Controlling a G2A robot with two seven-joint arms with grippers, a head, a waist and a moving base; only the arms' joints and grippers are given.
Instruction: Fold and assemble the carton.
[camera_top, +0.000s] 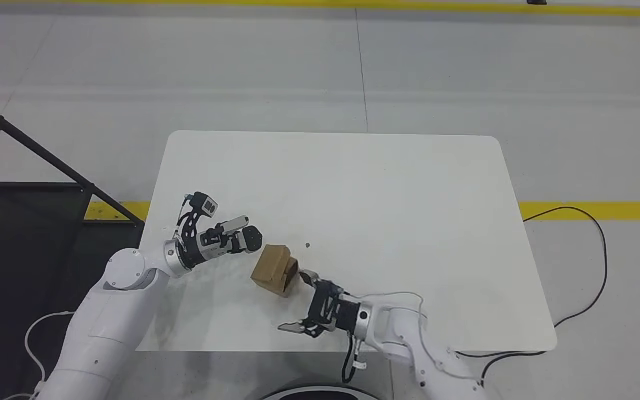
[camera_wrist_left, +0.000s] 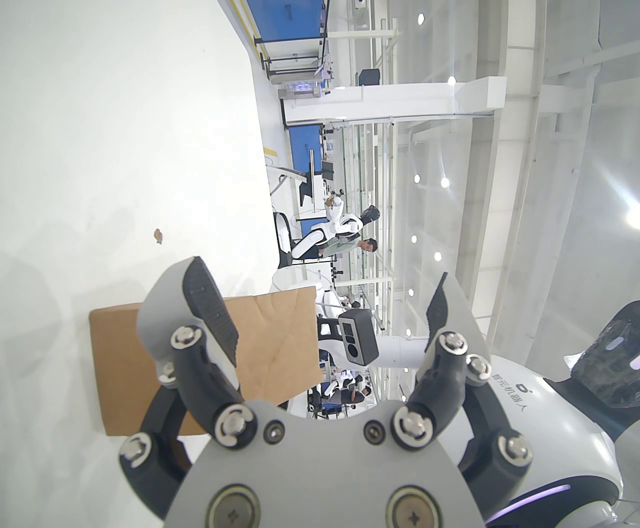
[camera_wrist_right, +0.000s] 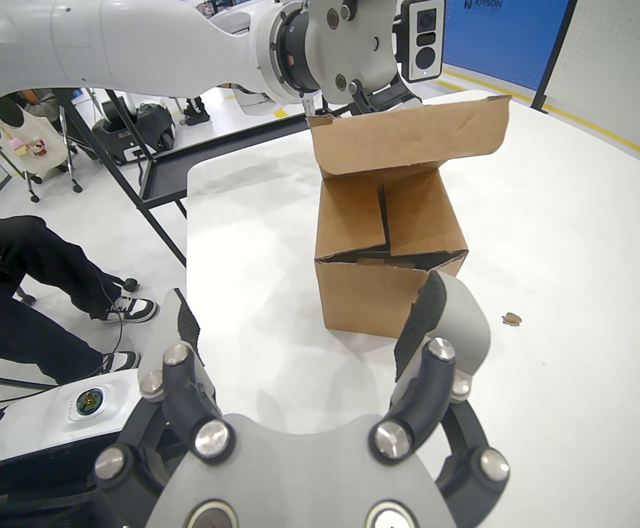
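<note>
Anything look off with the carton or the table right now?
A small brown scrap lies loose on the table beside the carton, likely torn off it. The carton's raised flap has ragged, creased edges.

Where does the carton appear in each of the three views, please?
Top view: the carton stands near the table's robot-side edge.
Left wrist view: the carton sits partly behind one finger of the left tool.
Right wrist view: the carton stands just beyond the right tool, top flap raised.
Shared landmark: the small cardboard scrap on the table beside it.
</note>
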